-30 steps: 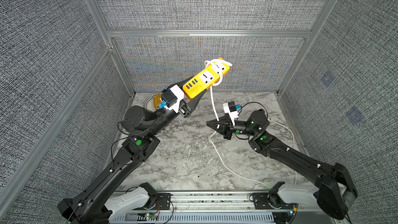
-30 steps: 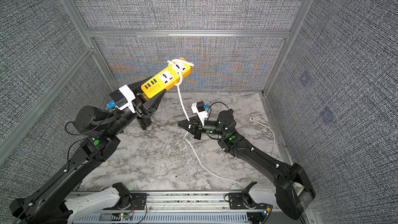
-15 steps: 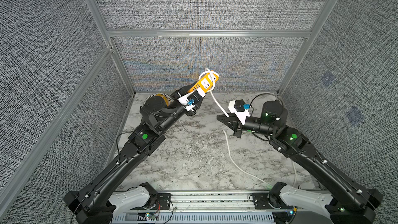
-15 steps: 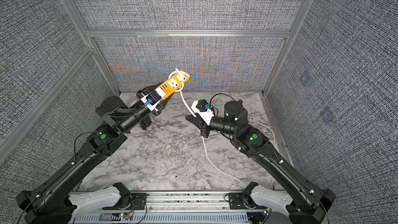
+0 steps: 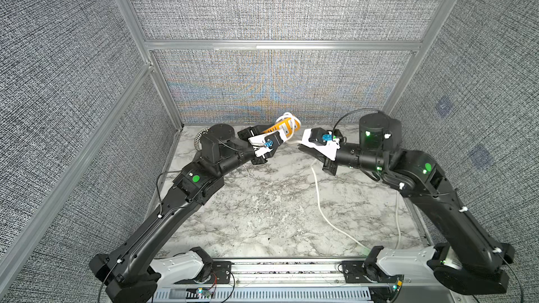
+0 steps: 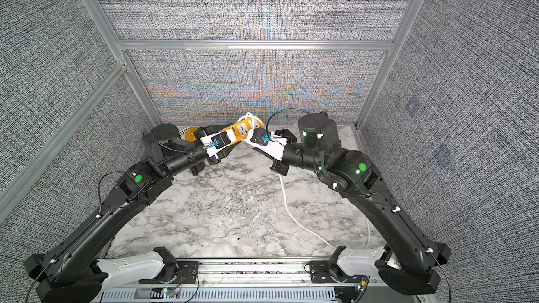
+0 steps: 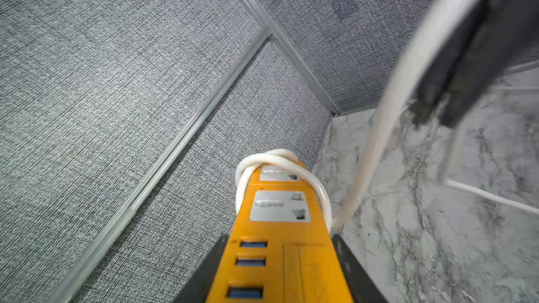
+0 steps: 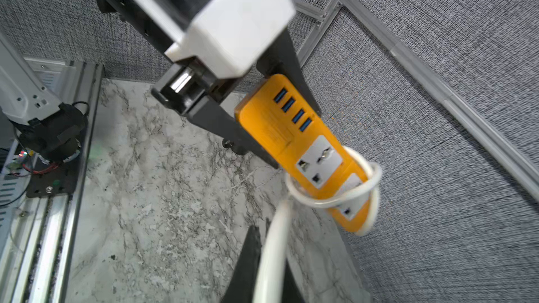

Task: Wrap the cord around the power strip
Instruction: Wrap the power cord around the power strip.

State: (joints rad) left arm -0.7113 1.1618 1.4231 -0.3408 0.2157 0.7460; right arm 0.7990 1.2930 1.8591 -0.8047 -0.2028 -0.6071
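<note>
Walls: grey woven panels in metal framing close in the back and both sides.
Table (image 5: 262, 214): white-grey marble top, seen in both top views.
Left arm (image 5: 175, 199): rises from the 7 o'clock corner and reaches toward 12 o'clock.
Right arm (image 5: 431, 193): rises from the 5 o'clock corner and reaches toward 12 o'clock, its tip just beside the strip.
Power strip (image 5: 284, 126): held off the table at about 12 o'clock near the back wall, tilted, free end aimed toward 1 o'clock; sockets and blue USB ports face up in the left wrist view (image 7: 280, 214).
Cord (image 5: 319, 196): looped around the strip's free end over the outer socket, then runs to the right pincer and trails across the marble toward 5 o'clock.
Left gripper (image 7: 280, 236): grasping the power strip by its long sides at the USB end.
Right gripper (image 5: 304, 147): clenched on the cord, which passes between its fingers (image 8: 250, 257).
Orange-yellow rounded item (image 6: 189, 134): at 11 o'clock, mostly hidden behind the left arm.
</note>
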